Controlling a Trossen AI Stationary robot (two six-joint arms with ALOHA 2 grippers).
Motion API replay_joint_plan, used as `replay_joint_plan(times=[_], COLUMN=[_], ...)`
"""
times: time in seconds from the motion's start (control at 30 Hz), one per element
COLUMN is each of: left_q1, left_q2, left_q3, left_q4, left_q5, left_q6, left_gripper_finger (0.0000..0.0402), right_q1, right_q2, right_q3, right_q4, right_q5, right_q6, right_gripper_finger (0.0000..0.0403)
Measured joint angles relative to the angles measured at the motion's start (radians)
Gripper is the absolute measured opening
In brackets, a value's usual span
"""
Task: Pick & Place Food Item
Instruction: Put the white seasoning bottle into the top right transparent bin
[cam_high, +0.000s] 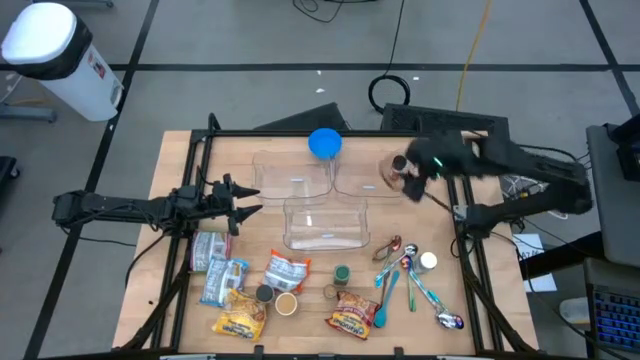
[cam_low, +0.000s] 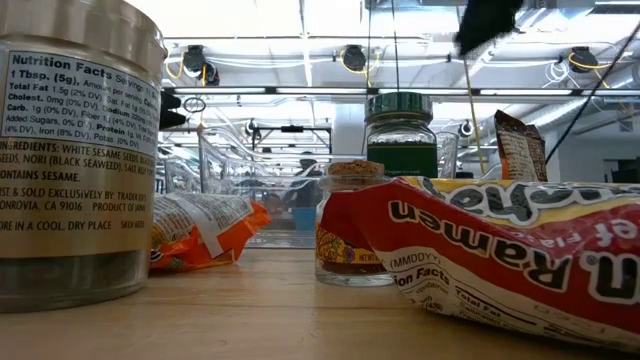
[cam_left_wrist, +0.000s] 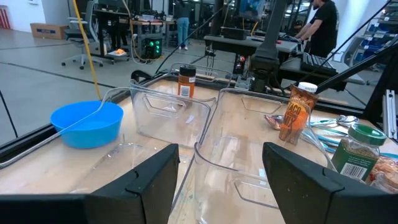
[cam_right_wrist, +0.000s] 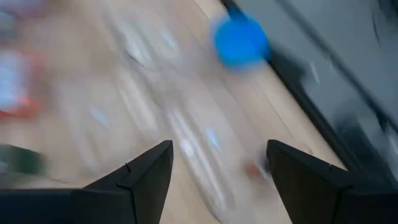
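Observation:
An orange-lidded spice jar (cam_high: 393, 171) (cam_left_wrist: 186, 81) stands in the far right clear bin (cam_high: 365, 178). My right gripper (cam_high: 412, 180) (cam_right_wrist: 217, 174) hangs blurred above that bin beside the jar, open, with nothing between its fingers. Over the table's left side, my left gripper (cam_high: 250, 200) (cam_left_wrist: 221, 180) waits level and open, facing the clear bins. Ramen packets (cam_high: 350, 312) (cam_high: 285, 270), a can (cam_high: 208, 250) and small jars (cam_high: 342, 274) lie along the near side of the table.
A blue bowl (cam_high: 324, 143) sits at the far edge. Two more clear bins stand at the far middle (cam_high: 293, 175) and in the centre (cam_high: 325, 222). Spoons and other utensils (cam_high: 410, 280) lie at the near right. A black frame (cam_high: 195, 180) borders the table.

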Motion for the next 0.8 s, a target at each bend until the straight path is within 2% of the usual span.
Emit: replay_joint_plan(times=[0.13,0.2,0.33,0.47,0.53,0.6,0.8], left_q1=[0.0,0.0,0.0,0.0,0.0,0.0,0.0], left_q2=[0.0,0.0,0.0,0.0,0.0,0.0,0.0], left_q3=[0.0,0.0,0.0,0.0,0.0,0.0,0.0], left_q4=[0.0,0.0,0.0,0.0,0.0,0.0,0.0], left_q5=[0.0,0.0,0.0,0.0,0.0,0.0,0.0], left_q6=[0.0,0.0,0.0,0.0,0.0,0.0,0.0], left_gripper_finger=[0.0241,0.0241,0.0241,0.0241,0.0241,0.0241,0.0241], right_q1=[0.249,0.339,0.442,0.477,0.485,0.486,0.503], right_q2=[-0.143,-0.2,-0.258,-0.261,-0.262,-0.26,-0.223], right_q3=[-0.182,-0.295,-0.527,-0.707,-0.745,-0.747,-0.64], right_q4=[0.366,0.585,1.097,1.539,1.605,1.581,1.38], right_q5=[0.099,0.112,0.107,0.105,0.057,0.003,0.037], right_q6=[-0.021,-0.071,-0.176,-0.295,-0.298,-0.303,-0.26], right_gripper_finger=[0.0254,0.0254,0.0254,0.0254,0.0254,0.0254,0.0254])
